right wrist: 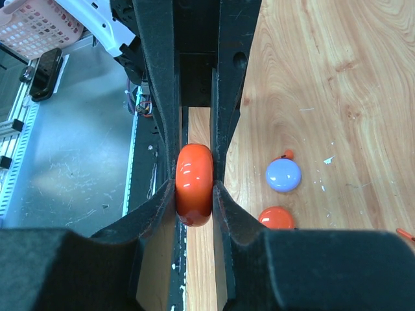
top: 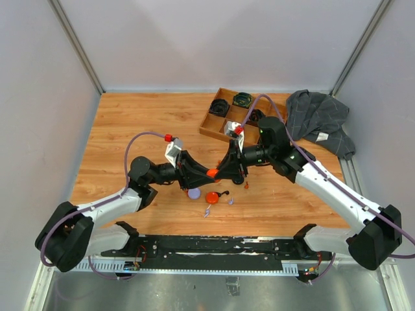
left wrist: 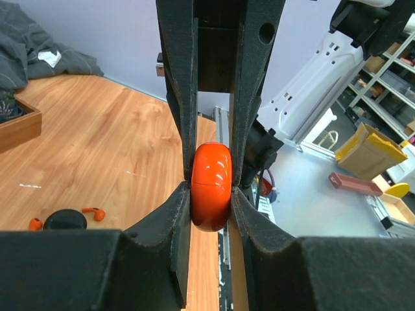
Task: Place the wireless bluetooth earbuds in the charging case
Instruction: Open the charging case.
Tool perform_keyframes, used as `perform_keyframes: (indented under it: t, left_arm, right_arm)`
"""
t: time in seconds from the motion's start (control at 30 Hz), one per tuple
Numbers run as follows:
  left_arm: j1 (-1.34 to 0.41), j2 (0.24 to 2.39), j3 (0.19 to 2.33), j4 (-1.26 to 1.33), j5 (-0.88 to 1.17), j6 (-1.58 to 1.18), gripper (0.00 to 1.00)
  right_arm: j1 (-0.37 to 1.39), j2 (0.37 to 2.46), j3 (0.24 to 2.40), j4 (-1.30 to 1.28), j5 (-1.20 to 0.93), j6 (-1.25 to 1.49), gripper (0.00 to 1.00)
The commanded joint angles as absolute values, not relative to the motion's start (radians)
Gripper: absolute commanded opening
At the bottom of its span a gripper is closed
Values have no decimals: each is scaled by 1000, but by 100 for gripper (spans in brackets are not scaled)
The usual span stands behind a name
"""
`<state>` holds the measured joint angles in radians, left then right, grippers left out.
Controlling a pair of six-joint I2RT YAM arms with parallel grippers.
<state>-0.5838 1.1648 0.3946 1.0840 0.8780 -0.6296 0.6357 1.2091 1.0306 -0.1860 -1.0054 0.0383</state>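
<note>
**A:** What takes up most of the overhead view?

**B:** The wooden surface (top: 130,129). A crumpled grey cloth (top: 318,120) lies at its far right. Just beside the cloth is a compartmented wooden tray (top: 211,123) holding coiled black cables (top: 242,99).

**A:** And the arms?

**B:** They meet over the middle. The left pincer (left wrist: 211,194) and the right pincer (right wrist: 194,194) are both clamped narrow on one orange case (top: 212,172), from opposite sides, above the surface. From overhead the case is only an orange speck. The wrist views show the fingers pressing its flanks.

**A:** Any other cases?

**B:** The right wrist view shows a lilac case (right wrist: 283,175) and a second orange case (right wrist: 277,218) lying near each other. The left wrist view makes out a black case (left wrist: 65,220).

**A:** And the earbuds?

**B:** They lie loose on the surface. Two orange earbuds (left wrist: 97,211) flank the black case, and lilac earbuds (top: 207,211) lie nearer the arm bases, seen only from overhead.
</note>
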Motion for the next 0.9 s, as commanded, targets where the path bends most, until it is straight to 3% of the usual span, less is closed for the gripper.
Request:
perform_keyframes:
  t: [0.0,0.07,0.13,0.27,0.87]
  left_arm:
    - [-581,1118,427,1012,902,-564,7]
    - [-582,1104,424,1002,901,-554,1]
    - [-581,1091,418,997,901,-540,0]
    - [-581,1064,403,997,899,-516,0]
    - [-583,962,332,953,886,-407,0]
  right_arm:
    - [651,1195,1071,-202,-1003,-11,24]
    - [653,1193,1071,-202,-987,-12,29]
    - [653,1191,1073,-202,-969,-11,40]
    - [653,1185,1073,-202,-932,-10,47]
    - [653,1149,1089,-211,-761,17,56]
